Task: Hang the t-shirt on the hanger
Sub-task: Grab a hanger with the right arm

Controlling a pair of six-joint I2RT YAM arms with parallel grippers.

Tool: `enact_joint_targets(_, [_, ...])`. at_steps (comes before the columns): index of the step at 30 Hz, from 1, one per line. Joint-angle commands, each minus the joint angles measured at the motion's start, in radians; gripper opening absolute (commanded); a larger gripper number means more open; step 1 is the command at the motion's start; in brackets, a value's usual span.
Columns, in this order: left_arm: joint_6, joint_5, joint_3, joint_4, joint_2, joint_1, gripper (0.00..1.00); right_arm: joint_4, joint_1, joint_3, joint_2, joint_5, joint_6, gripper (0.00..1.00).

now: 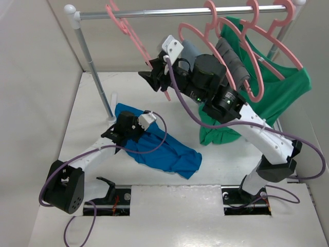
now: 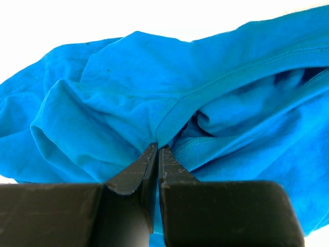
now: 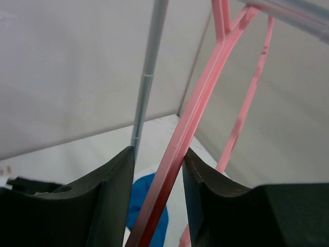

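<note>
Though crumpled, t-shirt (in left gripper).

The left fingers, pressed together, pinch the t-shirt at a seam.

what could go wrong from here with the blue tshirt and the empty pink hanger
1. The left gripper is shut on only the collar edge of the bright blue cloth t-shirt. Such a thin pinch might slip when the shirt is lifted.
2. The right gripper is closed around one arm of the slim pink plastic hanger, which is still on the grey metal rail. It could swing or slide away as the arm moves.
</note>
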Motion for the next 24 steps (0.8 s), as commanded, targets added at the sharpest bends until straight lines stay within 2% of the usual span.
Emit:
enact_joint_targets(1, [-0.003,-0.006,-0.002,-0.005,-0.026,0.006,0.00,0.070,-0.012,-0.047,-0.071,-0.224,-0.016,0.00])
enact_joint_targets(6, [-0.013,0.022,0.021,-0.051,-0.026,0.016,0.00,0.037,-0.012,-0.205,-0.175,-0.307,-0.016,0.00])
enact_joint_targets(11, [-0.002,0.060,0.042,-0.103,-0.026,0.016,0.00,0.047,-0.012,-0.456,-0.353,-0.269,0.040,0.00])
enact_joint_targets(16, [0.032,0.080,0.051,-0.140,-0.026,0.016,0.00,0.020,-0.012,-0.617,-0.497,-0.136,0.118,0.00])
enact_joint_targets(20, [-0.008,0.144,0.102,-0.196,-0.026,0.051,0.00,-0.087,-0.012,-0.807,-0.705,0.013,0.221,0.00])
enact_joint_targets(24, [-0.043,0.190,0.137,-0.241,-0.026,0.051,0.00,-0.293,-0.012,-0.926,-0.892,0.084,0.379,0.00])
